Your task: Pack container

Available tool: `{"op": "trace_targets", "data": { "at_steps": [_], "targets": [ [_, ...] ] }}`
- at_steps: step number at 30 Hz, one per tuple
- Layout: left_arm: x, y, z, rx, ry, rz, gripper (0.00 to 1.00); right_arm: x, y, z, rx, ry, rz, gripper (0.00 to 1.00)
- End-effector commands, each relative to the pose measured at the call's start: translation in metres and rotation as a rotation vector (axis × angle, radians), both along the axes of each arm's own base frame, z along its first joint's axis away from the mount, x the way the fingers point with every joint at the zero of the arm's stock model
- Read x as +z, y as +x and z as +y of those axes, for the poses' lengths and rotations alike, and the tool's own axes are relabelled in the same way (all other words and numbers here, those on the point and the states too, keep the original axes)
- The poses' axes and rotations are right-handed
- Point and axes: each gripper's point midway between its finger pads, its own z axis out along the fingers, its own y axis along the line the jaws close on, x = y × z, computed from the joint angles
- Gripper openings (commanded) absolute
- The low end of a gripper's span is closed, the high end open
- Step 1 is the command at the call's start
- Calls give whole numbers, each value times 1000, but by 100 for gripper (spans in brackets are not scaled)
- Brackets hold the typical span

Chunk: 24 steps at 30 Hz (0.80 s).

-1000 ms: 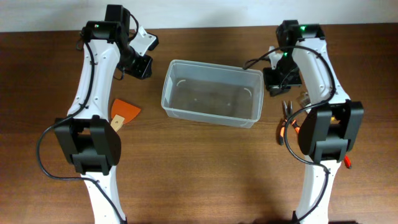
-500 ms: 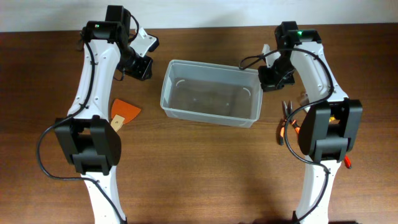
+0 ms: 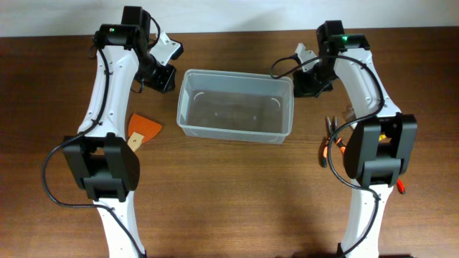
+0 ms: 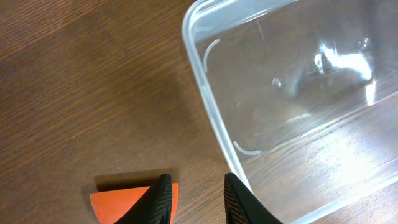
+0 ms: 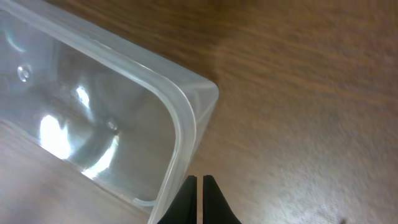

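Note:
The container (image 3: 233,73) is a clear, empty plastic tub in the middle of the table. My right gripper (image 3: 301,80) is shut with nothing in it, and sits right against the outside of the tub's far right corner. In the right wrist view the closed gripper (image 5: 199,182) lies beside the rounded rim of the container (image 5: 180,124). My left gripper (image 3: 163,79) hovers just off the tub's far left corner. In the left wrist view that gripper (image 4: 196,182) stands open with only bare wood in the gap, and the container (image 4: 205,106) lies to its right.
An orange scraper (image 3: 143,129) lies left of the tub, and it also shows under my left finger as an orange scraper (image 4: 121,202). Orange-handled pliers (image 3: 330,140) lie just left of the right arm. A small red item (image 3: 400,188) sits further to the front right.
The container has slid left and turned squarer to the table. My shut right gripper has moved left with it at its right end. The left arm has held still.

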Motion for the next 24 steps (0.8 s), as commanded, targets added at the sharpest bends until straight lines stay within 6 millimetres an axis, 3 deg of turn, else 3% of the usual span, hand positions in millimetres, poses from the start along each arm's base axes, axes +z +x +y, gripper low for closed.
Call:
{"op": "trace_targets", "data": {
  "at_steps": [1, 10, 17, 24],
  "targets": [
    [-9, -3, -4, -25, -12, 25, 29, 5, 0, 22, 65, 57, -27, 5],
    [-10, -11, -6, -30, -10, 59, 29, 5, 4, 36, 102, 40, -62, 5],
    [-13, -30, -27, -87, 32, 115, 19, -1, 8, -3, -27, -52, -29, 4],
    [-16, -68, -47, -150, 103, 236, 9, -3, -2, -22, -68, -55, 27, 4]
  ]
}}
